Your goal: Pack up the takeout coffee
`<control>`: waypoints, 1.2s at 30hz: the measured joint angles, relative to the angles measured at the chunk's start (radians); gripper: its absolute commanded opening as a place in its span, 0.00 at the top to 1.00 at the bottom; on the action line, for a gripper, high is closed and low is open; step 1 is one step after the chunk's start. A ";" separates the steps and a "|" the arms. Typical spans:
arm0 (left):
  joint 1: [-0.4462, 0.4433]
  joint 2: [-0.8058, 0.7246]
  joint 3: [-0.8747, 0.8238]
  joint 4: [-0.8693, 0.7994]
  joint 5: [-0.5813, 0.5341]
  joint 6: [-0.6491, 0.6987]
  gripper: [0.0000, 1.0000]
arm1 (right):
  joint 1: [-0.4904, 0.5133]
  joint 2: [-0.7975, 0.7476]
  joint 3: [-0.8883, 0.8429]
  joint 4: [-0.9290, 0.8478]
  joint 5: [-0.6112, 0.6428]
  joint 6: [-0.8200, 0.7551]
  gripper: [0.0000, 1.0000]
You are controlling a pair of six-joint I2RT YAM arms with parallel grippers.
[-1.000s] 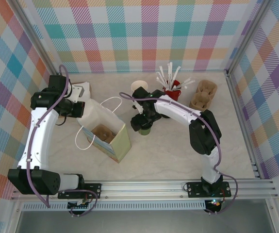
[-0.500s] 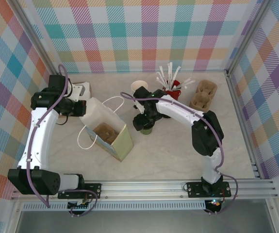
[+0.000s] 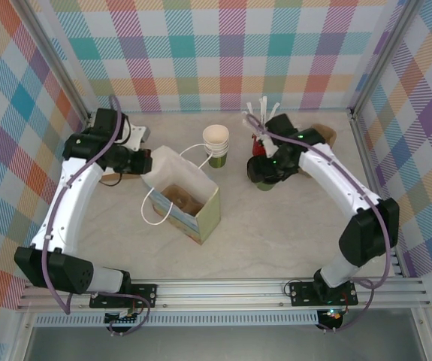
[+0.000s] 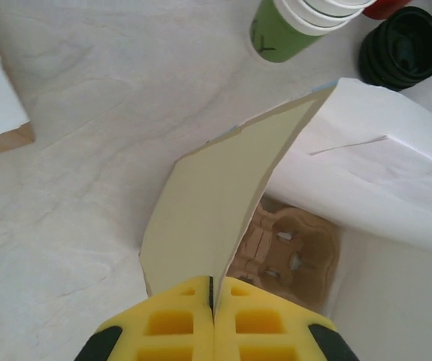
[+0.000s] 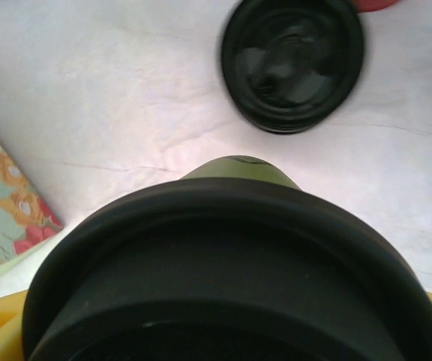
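Observation:
The takeout coffee [image 5: 238, 169], a green cup under a black lid [image 5: 231, 271], is held off the table in my right gripper [image 5: 223, 342], which is shut on it. From above, that gripper [image 3: 265, 173] hangs beside the red cup [image 3: 265, 143], right of the gift bag [image 3: 200, 214]. My left gripper [image 4: 213, 293] is shut on the bag's cream wall [image 4: 216, 195], holding its mouth open; in the top view this gripper [image 3: 142, 161] is at the bag's back left corner. A brown cup carrier [image 4: 291, 252] lies inside the bag.
A stack of lidless green cups [image 3: 216, 143] stands behind the bag. A stack of black lids [image 5: 292, 64] sits by the red cup of white stirrers. Brown carriers [image 3: 322, 135] lie at the back right, and a white box [image 3: 134, 137] at the back left.
My right arm has carried the coffee away from the bag's right side toward the red cup. My left gripper has dragged the bag to the right.

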 measured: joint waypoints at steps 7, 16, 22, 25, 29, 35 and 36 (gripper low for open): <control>-0.119 0.182 0.157 0.001 0.000 -0.050 1.00 | -0.077 -0.135 0.002 -0.052 -0.006 -0.002 0.17; -0.222 0.415 0.396 0.014 0.020 -0.080 1.00 | -0.106 -0.208 0.027 -0.127 -0.009 -0.004 0.17; -0.266 0.504 0.500 0.016 0.029 -0.080 1.00 | -0.106 -0.229 0.079 -0.190 -0.008 -0.002 0.17; -0.268 0.508 0.505 0.016 0.040 -0.080 1.00 | -0.106 -0.229 0.147 -0.231 -0.009 0.001 0.17; -0.271 0.508 0.505 0.016 0.046 -0.080 1.00 | -0.105 -0.221 0.272 -0.292 -0.010 0.008 0.17; -0.272 0.510 0.506 0.020 0.048 -0.080 1.00 | -0.058 -0.180 0.463 -0.360 -0.029 0.027 0.18; -0.272 0.511 0.507 0.021 0.050 -0.080 1.00 | -0.045 -0.169 0.489 -0.366 -0.036 0.027 0.18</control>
